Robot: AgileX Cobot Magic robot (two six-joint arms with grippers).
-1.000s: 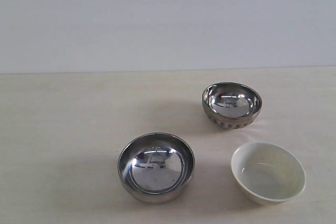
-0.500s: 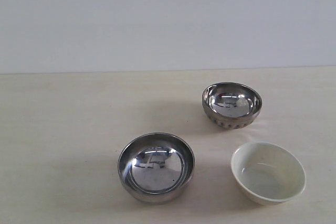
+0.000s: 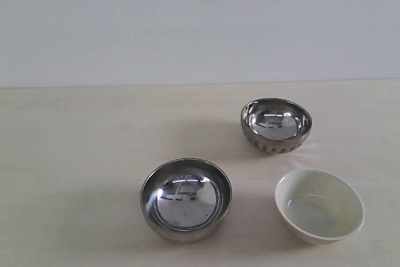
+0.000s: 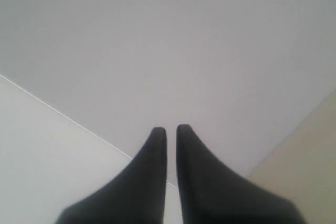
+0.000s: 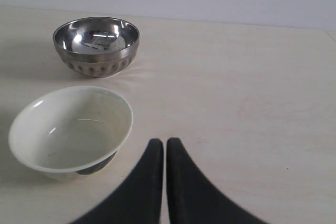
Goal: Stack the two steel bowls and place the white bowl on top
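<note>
Three bowls stand apart on the pale table. A plain steel bowl is at the front middle. A steel bowl with a dimpled band sits farther back on the right. The white bowl is at the front right. No arm shows in the exterior view. My right gripper is shut and empty above the table, beside the white bowl. My left gripper is shut and empty, facing a blank wall; no bowl appears in its view.
The pale wooden table runs back to a plain grey-white wall. The table's bare left half holds nothing. A strip of table edge shows in the left wrist view.
</note>
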